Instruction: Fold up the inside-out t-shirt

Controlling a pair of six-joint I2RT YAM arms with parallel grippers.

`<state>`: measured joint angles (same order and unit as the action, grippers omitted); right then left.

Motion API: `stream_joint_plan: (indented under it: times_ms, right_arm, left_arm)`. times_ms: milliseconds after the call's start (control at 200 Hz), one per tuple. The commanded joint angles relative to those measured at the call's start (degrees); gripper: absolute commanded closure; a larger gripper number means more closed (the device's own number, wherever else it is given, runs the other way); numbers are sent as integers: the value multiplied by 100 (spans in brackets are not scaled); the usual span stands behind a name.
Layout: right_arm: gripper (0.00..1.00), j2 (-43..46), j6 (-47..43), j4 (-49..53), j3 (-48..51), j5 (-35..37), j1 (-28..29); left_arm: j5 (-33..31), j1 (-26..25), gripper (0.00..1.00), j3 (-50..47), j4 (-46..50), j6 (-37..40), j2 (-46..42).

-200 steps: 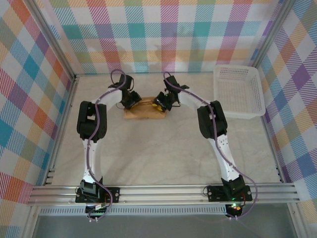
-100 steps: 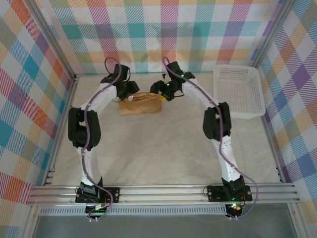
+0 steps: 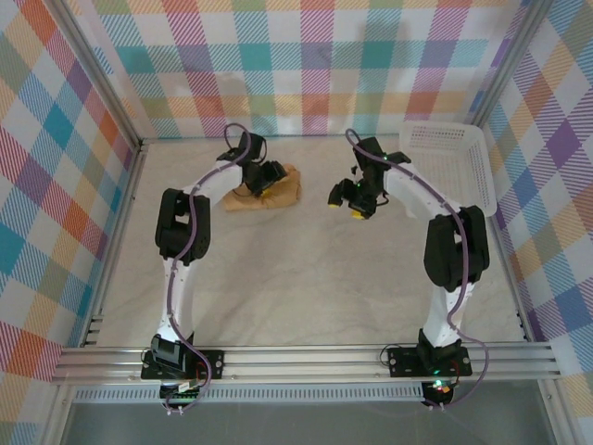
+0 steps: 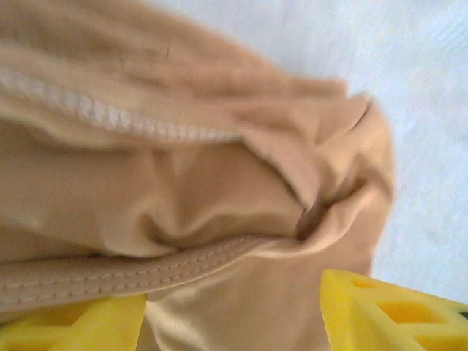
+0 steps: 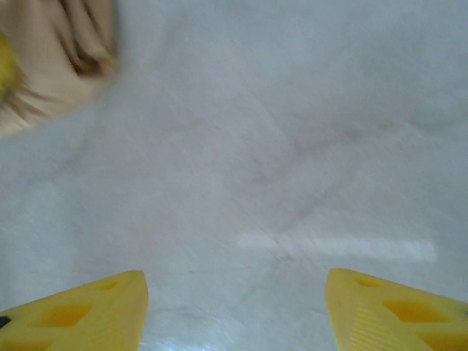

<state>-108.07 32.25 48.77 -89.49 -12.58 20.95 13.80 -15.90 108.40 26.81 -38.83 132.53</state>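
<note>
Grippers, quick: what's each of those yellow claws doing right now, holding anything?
Left gripper: open, with t-shirt fabric between its spread fingers.
Right gripper: open, holding nothing, over the table.

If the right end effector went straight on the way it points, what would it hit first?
Probably bare table; the right end effector is open over it, and the t-shirt lies off to one side.
</note>
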Motion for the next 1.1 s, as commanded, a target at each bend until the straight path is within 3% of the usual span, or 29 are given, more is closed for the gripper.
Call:
stream_joint_plan:
  times_ms: [0,105,330,485,770,1095]
  right_arm:
    - [35,476,-196,72,318,142,-28]
    - [35,515,-202,62,458,151,-127]
    - [35,445,-255,56,327,154,-153]
    - [35,393,-315,88,325,230,-153]
    - [34,509,-349,10,377,230,-153]
    - [27,1030,-522,-142,479,999,-162]
  left_arm:
    - [-192,402,35,524,895,614,703]
    - [-246,712,34,1216,1344,1064,1108]
    - [265,1161,33,2298,1595,1472,1494]
    - [758,952,33,1882,1110,1455,1006]
    - [584,477,31,669,421,1527,-188]
    - [809,353,31,743,451,1355,388]
